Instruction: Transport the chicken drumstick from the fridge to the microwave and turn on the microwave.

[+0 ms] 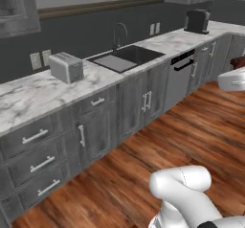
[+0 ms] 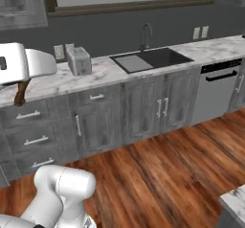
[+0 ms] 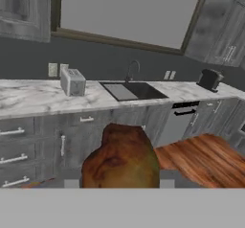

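The chicken drumstick [image 3: 120,157] is out of the fridge and riding in the end effector [image 3: 119,184], pinched between its tips, carried in the air in front of the counter [image 3: 28,97]. Left to do, by my read: reach the microwave, load it, start it. The sink [image 3: 134,91] looks bare; the toaster [image 3: 72,82] sits beside it.

3 views face the counter [image 1: 28,95]; hand view nearest.

Veined marble counter [image 1: 28,97], glossy wood floor [image 1: 191,136], matt grey-grained cabinets [image 2: 143,107].
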